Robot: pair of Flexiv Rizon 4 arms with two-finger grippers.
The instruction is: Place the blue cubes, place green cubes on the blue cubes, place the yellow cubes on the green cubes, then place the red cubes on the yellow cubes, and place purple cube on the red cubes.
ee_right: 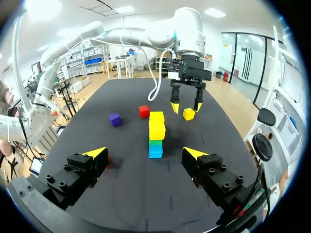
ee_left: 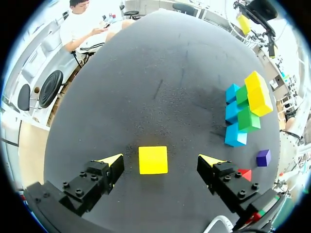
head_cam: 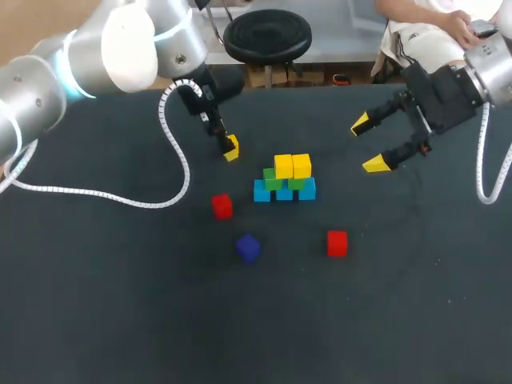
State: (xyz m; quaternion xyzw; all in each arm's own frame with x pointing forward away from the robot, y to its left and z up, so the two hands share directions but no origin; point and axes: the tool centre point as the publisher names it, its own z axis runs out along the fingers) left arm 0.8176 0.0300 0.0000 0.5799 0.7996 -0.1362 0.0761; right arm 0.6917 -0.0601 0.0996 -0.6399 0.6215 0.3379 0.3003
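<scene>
At the table's middle stands a stack: a row of blue cubes (head_cam: 284,192), green cubes (head_cam: 273,179) on them, two yellow cubes (head_cam: 292,166) on top. A loose yellow cube (ee_left: 153,159) lies on the table between the spread fingers of my left gripper (ee_left: 162,161), untouched by either; from above that gripper (head_cam: 226,144) hovers just left of the stack. My right gripper (head_cam: 368,144) hangs open and empty to the right of the stack (ee_right: 156,131). Two red cubes (head_cam: 222,206) (head_cam: 337,243) and a purple cube (head_cam: 248,247) lie in front of the stack.
My left arm's white coiled cable (head_cam: 172,152) trails across the dark table's left half. The wide front part of the table (head_cam: 256,336) holds nothing.
</scene>
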